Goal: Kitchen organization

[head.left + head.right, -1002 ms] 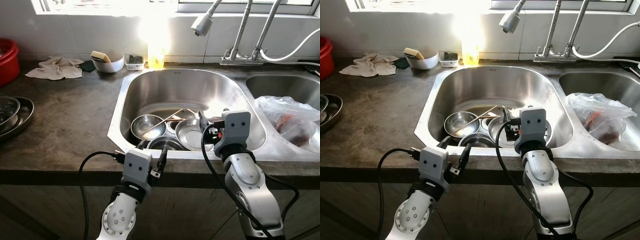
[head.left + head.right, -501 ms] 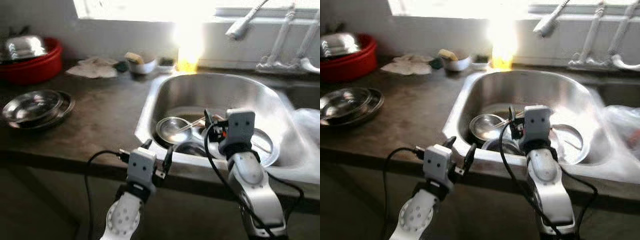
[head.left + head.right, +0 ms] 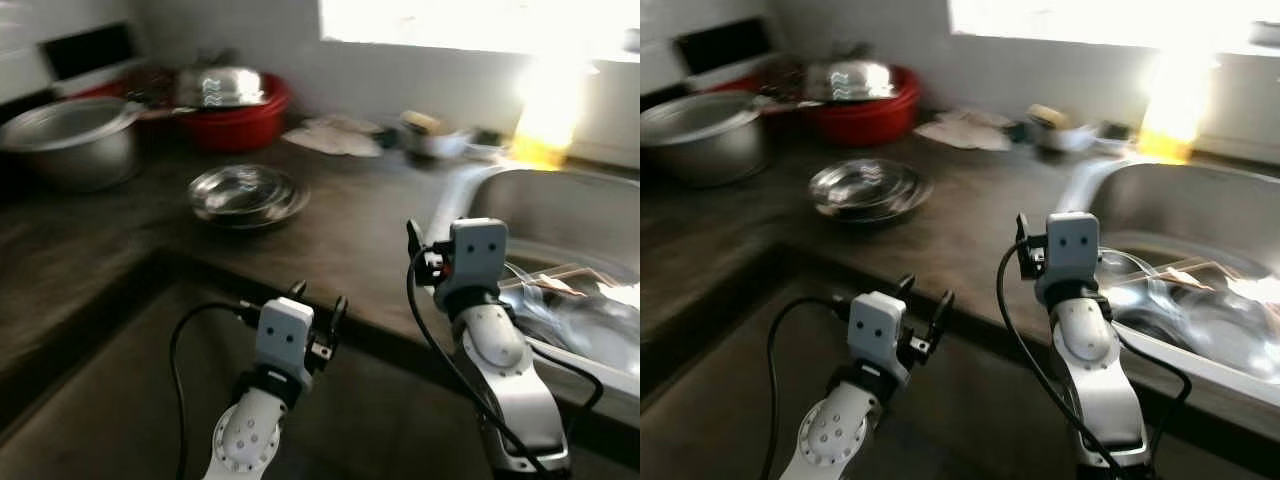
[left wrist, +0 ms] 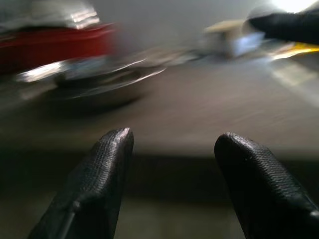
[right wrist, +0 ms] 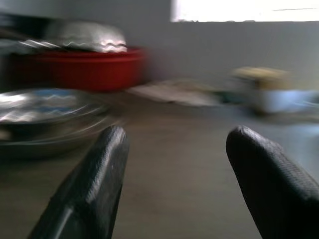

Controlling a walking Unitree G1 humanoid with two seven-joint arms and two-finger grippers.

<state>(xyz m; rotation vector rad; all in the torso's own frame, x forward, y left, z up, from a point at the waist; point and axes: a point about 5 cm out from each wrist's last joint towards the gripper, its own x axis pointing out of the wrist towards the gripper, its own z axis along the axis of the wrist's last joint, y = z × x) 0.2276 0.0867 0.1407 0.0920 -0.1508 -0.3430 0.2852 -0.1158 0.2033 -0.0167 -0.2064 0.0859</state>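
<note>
Swung left off the sink (image 3: 560,200), the view now centres the steel plates (image 3: 247,193) — both grippers, left gripper (image 3: 318,312) and right gripper (image 5: 174,169), fingers apart and empty, likely readied for them.

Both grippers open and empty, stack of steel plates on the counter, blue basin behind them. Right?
Not quite: the basin behind the steel plates is red, not blue, as the left eye view shows. The rest holds: left gripper and right gripper are open and empty, and the plates sit on the counter.
</note>
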